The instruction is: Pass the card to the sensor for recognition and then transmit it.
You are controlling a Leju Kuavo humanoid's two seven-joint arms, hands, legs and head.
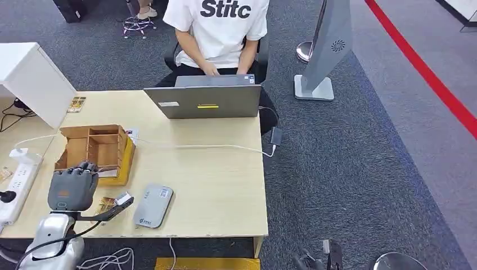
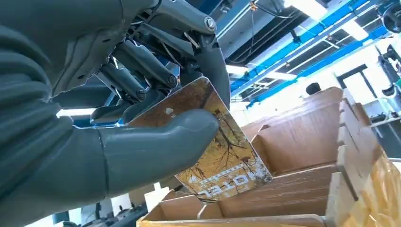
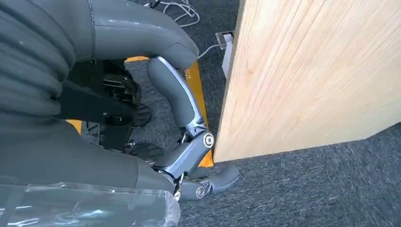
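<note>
My left hand (image 1: 70, 188) hovers over the table's front left, just in front of the wooden compartment box (image 1: 93, 147). In the left wrist view its thumb (image 2: 156, 142) and fingers pinch a golden-brown card (image 2: 222, 161) with a tree picture and white lettering. The card is held close to the box's dividers (image 2: 302, 142). The sensor, a flat grey reader (image 1: 153, 205), lies on the table to the right of this hand. My right hand (image 1: 318, 260) hangs below the table's front right corner. Its fingers (image 3: 179, 99) are loosely bent and hold nothing.
A person sits behind an open grey laptop (image 1: 205, 101) at the far table edge. A white cable (image 1: 197, 146) runs across the table (image 1: 225, 180). A power strip (image 1: 17, 180) lies at the left edge, and a grey floor stand (image 1: 326, 56) is beyond on the right.
</note>
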